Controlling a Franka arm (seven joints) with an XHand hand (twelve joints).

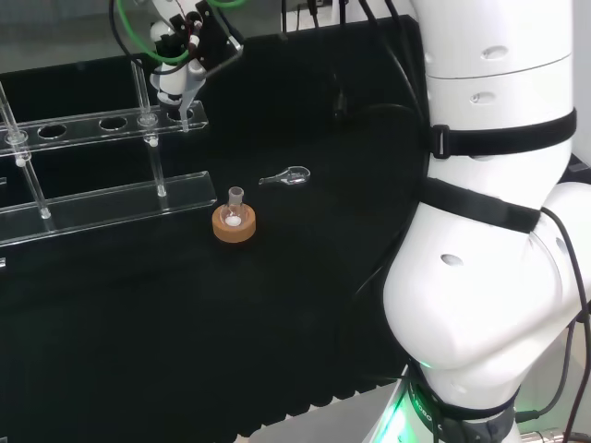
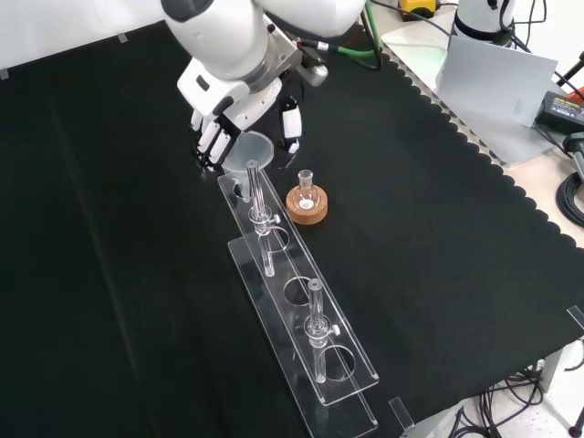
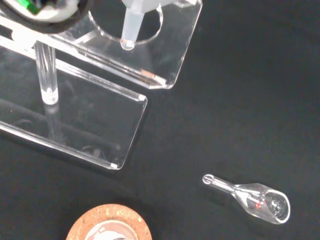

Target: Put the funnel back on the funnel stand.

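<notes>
With the hand (image 2: 239,117) curled around the funnel (image 2: 255,149), its stem (image 3: 130,29) poised over the end hole (image 3: 126,23) of the funnel stand (image 2: 301,321), I should lower straight and keep it plumb.

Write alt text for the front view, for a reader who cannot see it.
The hand holds a clear funnel over the far end hole of a clear acrylic funnel stand on black cloth. To the stand's right, a small flask sits upright in a cork ring.
</notes>
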